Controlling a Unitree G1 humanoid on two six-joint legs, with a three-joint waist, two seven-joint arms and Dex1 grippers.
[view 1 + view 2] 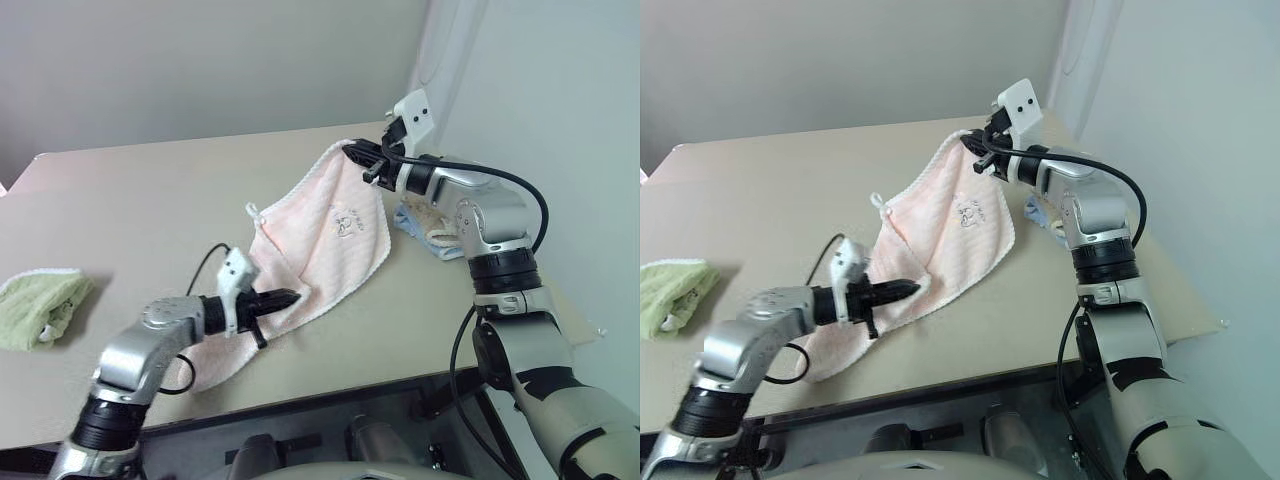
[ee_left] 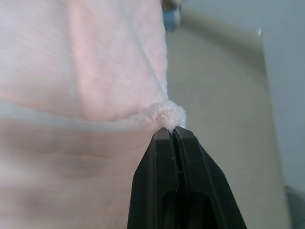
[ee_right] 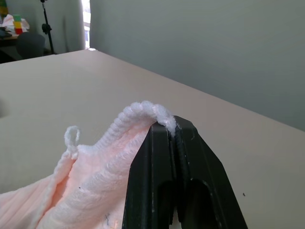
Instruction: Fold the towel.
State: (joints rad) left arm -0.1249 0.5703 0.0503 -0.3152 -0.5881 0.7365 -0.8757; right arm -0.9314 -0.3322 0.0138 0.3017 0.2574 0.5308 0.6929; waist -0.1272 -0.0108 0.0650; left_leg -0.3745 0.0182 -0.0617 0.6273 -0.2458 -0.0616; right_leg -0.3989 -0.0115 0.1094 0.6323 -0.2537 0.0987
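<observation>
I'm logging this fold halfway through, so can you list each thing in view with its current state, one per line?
Pink towel: lifted off the table at two pinched corners, partly draped, not yet folded.
Left end effector: shut on the pink towel's near edge.
Right end effector: shut on the pink towel's far corner, held high.
Green towel: bunched up, lying on the table.
Tan and blue towels: lying in a pile on the table behind the right arm.

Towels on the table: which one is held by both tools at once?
The pale pink towel: the right tool pinches its raised corner, the left tool an edge. The green towel and the stacked towels lie untouched.
</observation>
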